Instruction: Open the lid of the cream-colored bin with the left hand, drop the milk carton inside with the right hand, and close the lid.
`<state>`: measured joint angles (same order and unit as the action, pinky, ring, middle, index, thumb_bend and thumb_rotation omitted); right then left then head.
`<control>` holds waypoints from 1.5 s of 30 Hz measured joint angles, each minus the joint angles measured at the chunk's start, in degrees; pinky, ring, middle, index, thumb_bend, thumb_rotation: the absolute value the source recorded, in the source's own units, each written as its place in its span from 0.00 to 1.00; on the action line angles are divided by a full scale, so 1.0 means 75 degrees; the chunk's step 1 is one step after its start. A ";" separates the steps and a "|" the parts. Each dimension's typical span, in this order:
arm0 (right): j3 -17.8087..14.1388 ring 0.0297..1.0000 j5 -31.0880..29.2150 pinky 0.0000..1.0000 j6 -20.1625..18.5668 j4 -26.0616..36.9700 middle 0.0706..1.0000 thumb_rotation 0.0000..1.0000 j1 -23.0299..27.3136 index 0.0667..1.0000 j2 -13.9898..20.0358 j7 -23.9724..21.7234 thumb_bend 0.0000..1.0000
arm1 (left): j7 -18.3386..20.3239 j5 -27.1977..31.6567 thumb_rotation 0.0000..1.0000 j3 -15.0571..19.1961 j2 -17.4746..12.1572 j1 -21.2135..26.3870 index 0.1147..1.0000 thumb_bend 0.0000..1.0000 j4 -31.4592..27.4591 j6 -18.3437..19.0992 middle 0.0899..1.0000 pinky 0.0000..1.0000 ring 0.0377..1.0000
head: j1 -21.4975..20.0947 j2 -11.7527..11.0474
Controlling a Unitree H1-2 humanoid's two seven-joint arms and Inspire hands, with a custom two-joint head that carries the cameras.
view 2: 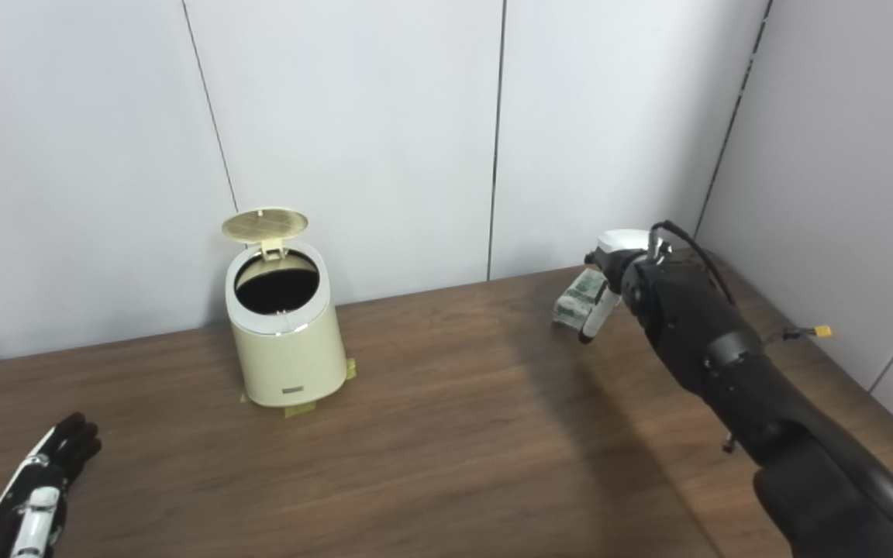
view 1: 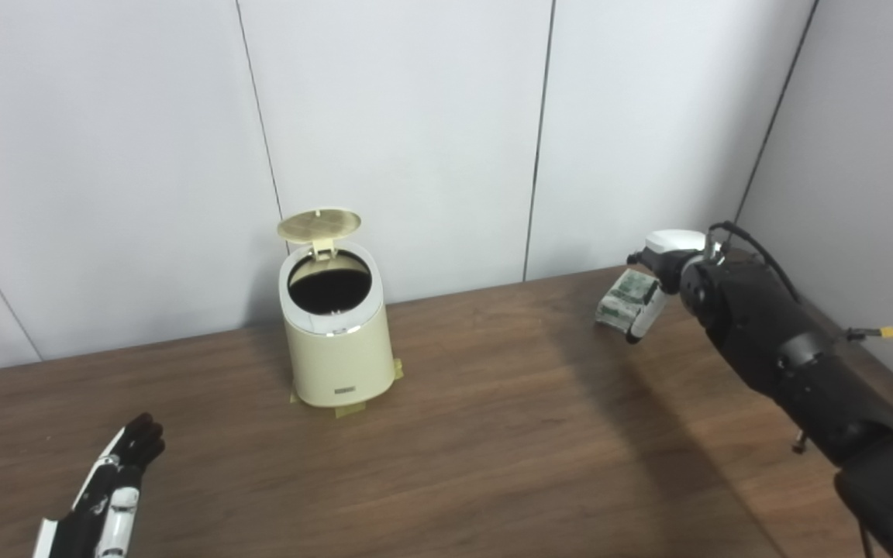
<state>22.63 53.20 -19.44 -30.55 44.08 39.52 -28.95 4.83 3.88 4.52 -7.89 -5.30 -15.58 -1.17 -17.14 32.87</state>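
Left robot hand (view 1: 117,473) idle at the near desk (view 1: 493,434) edge; carton far right, bin open.
Its fingers lie loosely spread, holding nothing. Farther back the cream-colored bin (view 1: 336,341) stands with lid (view 1: 318,224) upright. Farthest, the right robot hand (view 1: 652,298) is open at the milk carton (view 1: 626,298), well apart from the bin. Risks: a loose grip dropping it mid-carry, or the carton clipping the rim or knocking the lid shut.

A cream-colored bin (view 1: 336,341) with a white rim and black interior stands on a dark brown wood-grain table (view 1: 493,434). The milk carton (view 1: 627,301) is green and white. Both robot hands are black and white.
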 measured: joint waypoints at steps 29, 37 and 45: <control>0.1924 0.94 0.2131 0.89 0.5028 -0.1259 0.90 0.11 0.0449 0.89 0.1008 0.3047 0.96 | -0.0006 -0.0036 0.78 -0.0024 -0.0049 -0.0181 0.89 0.26 -0.0346 0.0016 0.89 0.99 0.91 | 0.0035 0.0223; 0.1757 0.87 0.1484 0.85 0.5224 -0.1616 0.83 0.11 0.0998 0.81 0.0759 0.2339 0.90 | -0.0004 -0.0036 0.78 -0.0025 -0.0078 -0.0241 0.89 0.28 -0.0509 0.0031 0.90 0.98 0.91 | 0.0082 0.0316; 0.1825 0.81 0.1416 0.79 0.5421 -0.2127 0.79 0.11 0.1052 0.78 0.0423 0.2588 0.92 | -0.0011 -0.0037 0.77 -0.0036 -0.0102 -0.0334 0.88 0.28 -0.0655 0.0073 0.89 0.95 0.90 | 0.0129 0.0410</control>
<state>36.32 63.83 21.21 -46.50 51.97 42.69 -9.54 4.74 3.60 4.24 -8.65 -7.80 -20.49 -0.63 -16.17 35.95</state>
